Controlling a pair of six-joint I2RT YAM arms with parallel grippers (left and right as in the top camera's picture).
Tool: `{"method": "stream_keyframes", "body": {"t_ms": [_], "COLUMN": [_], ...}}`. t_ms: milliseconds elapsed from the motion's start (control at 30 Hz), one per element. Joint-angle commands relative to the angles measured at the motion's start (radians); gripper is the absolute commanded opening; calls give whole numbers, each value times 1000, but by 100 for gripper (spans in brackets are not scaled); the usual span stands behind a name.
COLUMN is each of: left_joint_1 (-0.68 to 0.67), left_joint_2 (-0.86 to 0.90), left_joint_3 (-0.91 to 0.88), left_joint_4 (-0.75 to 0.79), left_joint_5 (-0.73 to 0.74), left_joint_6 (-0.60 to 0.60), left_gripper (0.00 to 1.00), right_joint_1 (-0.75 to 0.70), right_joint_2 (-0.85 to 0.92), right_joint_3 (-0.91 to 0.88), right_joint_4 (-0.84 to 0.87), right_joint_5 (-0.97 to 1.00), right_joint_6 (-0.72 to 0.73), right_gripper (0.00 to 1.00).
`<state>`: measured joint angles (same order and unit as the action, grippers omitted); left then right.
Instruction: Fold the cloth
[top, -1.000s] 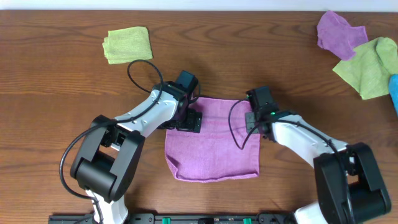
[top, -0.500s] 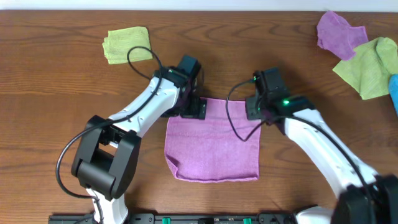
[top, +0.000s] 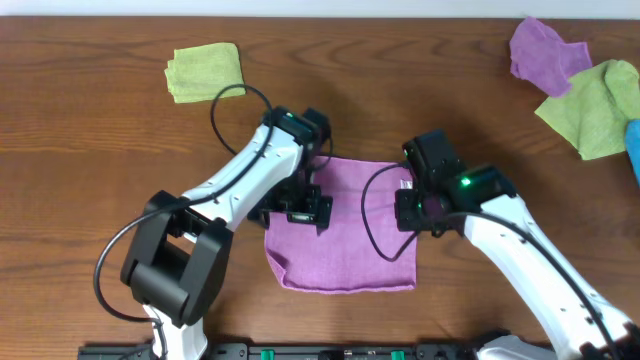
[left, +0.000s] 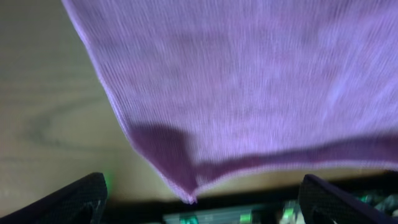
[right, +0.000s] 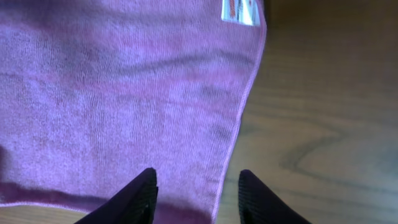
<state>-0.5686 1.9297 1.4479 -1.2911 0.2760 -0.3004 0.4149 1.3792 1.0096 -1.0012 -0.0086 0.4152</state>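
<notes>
Far L on the wooden table (top: 90, 150), near the back edge, a folded green cloth (top: 205, 72) sits well apart from the rest. L arm (top: 235, 185) reaches in from the front-L base, and the L gripper (top: 305, 208) sits over the L edge of the purple cloth (top: 345, 235), approx halfway along that side. In the L wrist view the L gripper (left: 202, 186) has its fingers (left: 71, 200) spread wide at the bottom corners of the pic with nothing pinched btwn them. The purple cloth (left: 249, 81) fills the top of that view, blurry, w/ one corner pointing down and a darker band along its lower edge; fold or shadow, can't tell. The purple cloth lies spread in the table's ctr-front, roughly square, w/ a small curl at its front-L corner. R gripper (top: 415, 210) is over the cloth's R edge. In the R wrist view the R gripper (right: 198, 177) has its fingers (right: 134, 200) apart, and the purple cloth (right: 124, 93) edge runs under the gap, w/ bare wood to the R. A white label (right: 239, 11) shows at the cloth's R edge, near the back corner. R arm (top: 520, 245) runs back to the front-R. Far R at the back lie a crumpled purple rag (top: 545, 52) and a crumpled green rag (top: 592, 108), touching, and a blue object (top: 634, 150) is cut off by the frame.
</notes>
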Motion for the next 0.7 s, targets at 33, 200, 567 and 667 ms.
{"method": "stream_keyframes", "body": {"t_ms": [33, 200, 567, 667], "left_joint_1": [-26, -21, -21, -21], "left_joint_2": [-34, -114, -665, -787], "left_joint_3": [6, -48, -464, -609], "left_joint_4": [-41, -78, 124, 253], "left_joint_5": [-5, -89, -93, -48], "left_joint_6": [-19, -10, 4, -60], "left_gripper": [95, 92, 96, 96], "right_joint_1": [-5, -57, -58, -56], "right_joint_2": [-55, -187, -623, -688], "right_joint_3": [-93, -238, -300, -393], "right_joint_4": [8, 33, 58, 73], "right_joint_5": [-24, -86, -158, -180], "right_joint_6": [90, 45, 178, 216], "right_gripper": [45, 47, 65, 67]}}
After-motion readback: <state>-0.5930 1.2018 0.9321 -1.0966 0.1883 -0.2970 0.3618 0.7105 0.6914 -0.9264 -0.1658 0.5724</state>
